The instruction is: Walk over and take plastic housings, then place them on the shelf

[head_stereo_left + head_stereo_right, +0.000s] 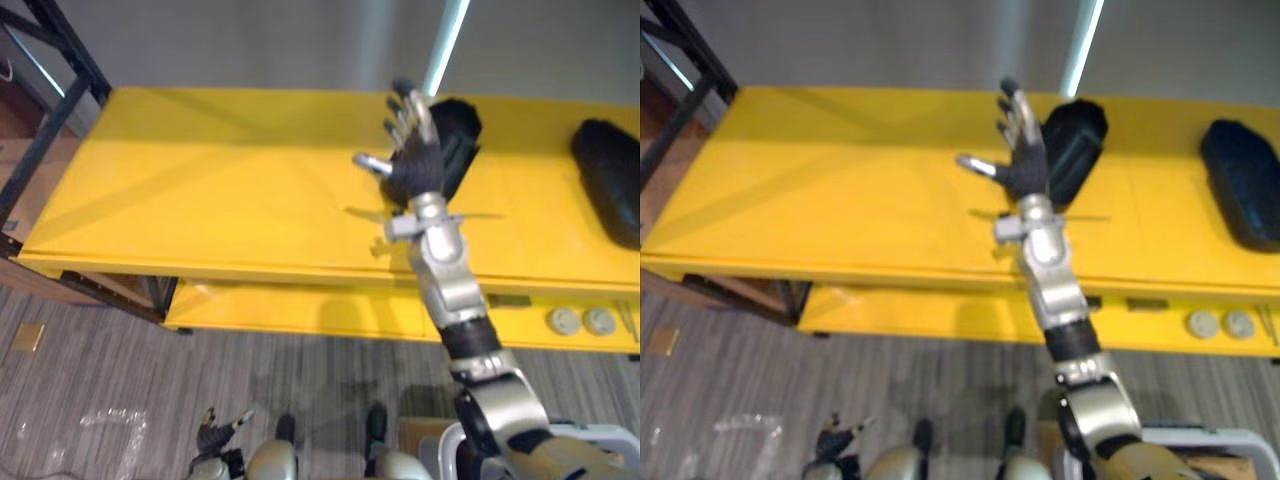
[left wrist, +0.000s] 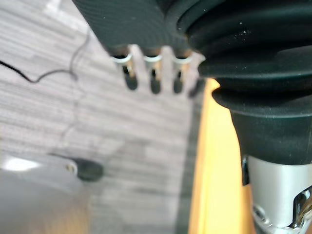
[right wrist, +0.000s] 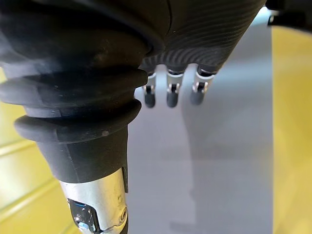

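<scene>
While the right hand (image 1: 412,150) hangs above the yellow bench (image 1: 200,190), fingers straight and spread wide, holding nothing, one black plastic housing (image 1: 455,140) lies just beside it near the bench's far edge. A second housing (image 1: 608,180) lies by the right edge. Left hand (image 1: 215,435) hangs low over the floor (image 1: 100,350), fingers loosely open, empty.

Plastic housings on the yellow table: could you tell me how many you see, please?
2. One housing lies mid-table, partly behind the raised right hand; the second housing lies at the yellow table's right end, cut by the view's edge. More may lie beyond.
</scene>
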